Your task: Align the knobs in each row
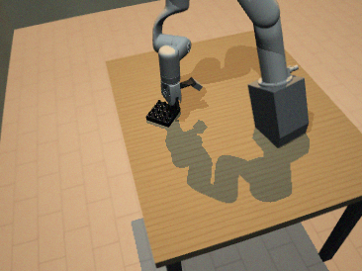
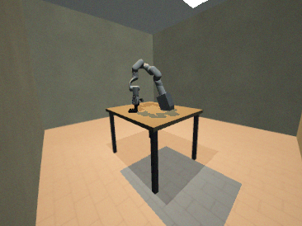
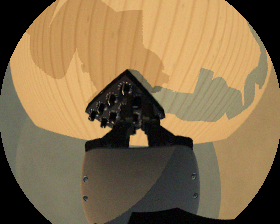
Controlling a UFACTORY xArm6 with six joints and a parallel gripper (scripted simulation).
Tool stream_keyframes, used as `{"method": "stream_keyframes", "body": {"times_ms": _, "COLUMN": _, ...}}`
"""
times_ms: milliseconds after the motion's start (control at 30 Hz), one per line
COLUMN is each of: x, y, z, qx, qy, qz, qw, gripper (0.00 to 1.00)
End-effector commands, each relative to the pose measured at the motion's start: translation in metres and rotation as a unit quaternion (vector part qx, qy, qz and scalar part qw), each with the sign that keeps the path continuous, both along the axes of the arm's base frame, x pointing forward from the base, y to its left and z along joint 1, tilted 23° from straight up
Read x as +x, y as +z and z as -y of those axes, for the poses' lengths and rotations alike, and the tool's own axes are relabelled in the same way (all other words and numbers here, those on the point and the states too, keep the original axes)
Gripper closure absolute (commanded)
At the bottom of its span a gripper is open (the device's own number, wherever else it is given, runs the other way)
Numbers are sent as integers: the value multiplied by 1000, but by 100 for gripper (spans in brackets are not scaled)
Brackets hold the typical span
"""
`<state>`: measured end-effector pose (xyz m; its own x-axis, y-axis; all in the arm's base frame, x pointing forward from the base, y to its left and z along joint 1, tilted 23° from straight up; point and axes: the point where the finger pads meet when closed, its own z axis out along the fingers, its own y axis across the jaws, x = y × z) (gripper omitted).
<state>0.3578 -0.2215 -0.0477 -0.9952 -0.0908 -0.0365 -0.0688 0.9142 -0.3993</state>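
The knob box (image 1: pixel 162 113) is a small black square box with rows of dark knobs, standing on the wooden table near its left edge. In the wrist view the knob box (image 3: pixel 126 106) shows corner-on, like a diamond. My gripper (image 1: pixel 173 103) points straight down onto the corner of the box nearest the arm's base. In the wrist view its fingers are apart over the near corner of the box. The knob's name and white line are too small to read. In the exterior view the gripper (image 2: pixel 134 106) and box are tiny.
The arm's grey base block (image 1: pixel 279 110) stands on the right part of the table. The table's left edge (image 1: pixel 124 143) runs close beside the box. The arm's shadow lies across the middle of the table.
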Motion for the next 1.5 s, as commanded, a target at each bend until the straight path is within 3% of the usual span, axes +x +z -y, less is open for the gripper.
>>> {"method": "stream_keyframes", "body": {"times_ms": 0, "x": 1, "y": 1, "z": 0, "qx": 0, "qy": 55, "qz": -29, "qw": 998, "gripper": 92}}
{"method": "stream_keyframes", "body": {"times_ms": 600, "x": 1, "y": 1, "z": 0, "qx": -11, "qy": 211, "qz": -96, "qw": 973, "gripper": 92}}
{"method": "stream_keyframes", "body": {"times_ms": 1467, "x": 1, "y": 1, "z": 0, "qx": -17, "qy": 300, "qz": -133, "qw": 945, "gripper": 92}}
